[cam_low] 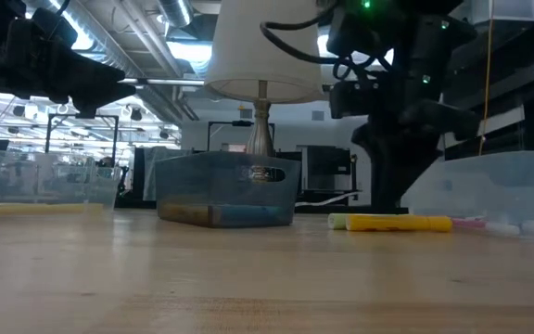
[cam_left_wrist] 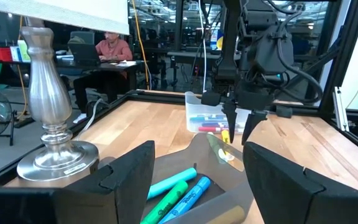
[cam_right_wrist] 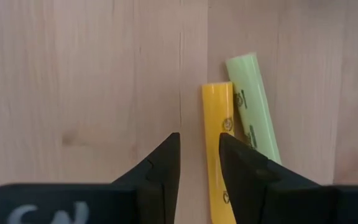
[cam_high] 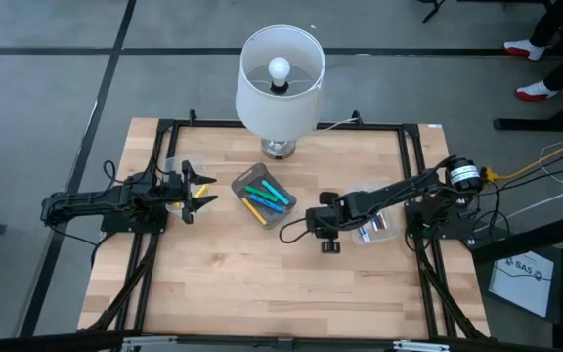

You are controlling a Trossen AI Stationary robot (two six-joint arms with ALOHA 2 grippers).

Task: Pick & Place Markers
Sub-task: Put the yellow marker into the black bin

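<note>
A yellow marker and a pale green marker lie side by side flat on the wooden table, also seen in the low view as the yellow marker. My right gripper hangs just above them, pointing steeply down, open, with bare wood between its fingers and the yellow marker beside one finger. It stands right of the centre bin, which holds cyan, green, blue and yellow markers. My left gripper waits open and level at the table's left.
A lamp stands at the table's far middle. A clear bin with markers sits under the right arm, and another clear bin with a yellow marker is at the left. Bare wood lies toward the near edge.
</note>
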